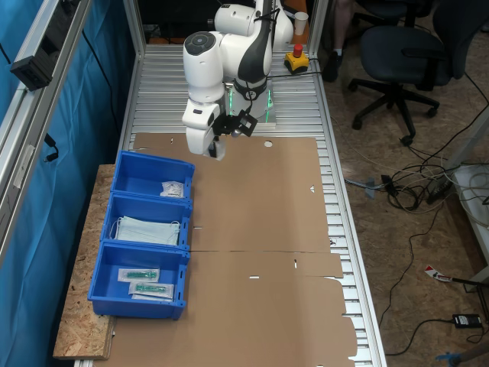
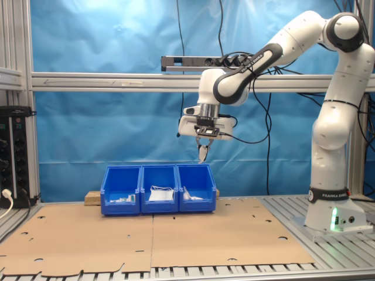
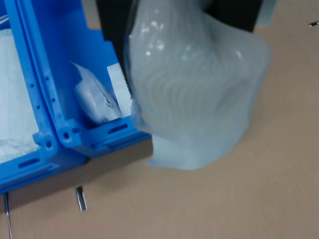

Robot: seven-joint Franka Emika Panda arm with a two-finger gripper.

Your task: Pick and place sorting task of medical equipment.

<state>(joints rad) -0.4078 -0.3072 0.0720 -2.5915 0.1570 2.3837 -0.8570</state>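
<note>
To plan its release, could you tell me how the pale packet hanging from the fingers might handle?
The pale packet looks floppy: it sags and creases. Probably light, being thin and translucent. Its glossy highlights suggest a slippery film.

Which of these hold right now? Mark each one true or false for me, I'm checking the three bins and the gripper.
1. Three blue plastic bins stand side by side in a row. True.
2. The small white puffy packet lies in the middle bin. False: it lies in the end bin toward the first exterior view's top.
3. Pale blue face masks lie in the middle bin. True.
4. The gripper is down inside a bin. False: it hangs above the bins.
5. The slim clear packets with green parts lie on the brown cardboard. False: they lie in the end bin toward the first exterior view's bottom.
</note>
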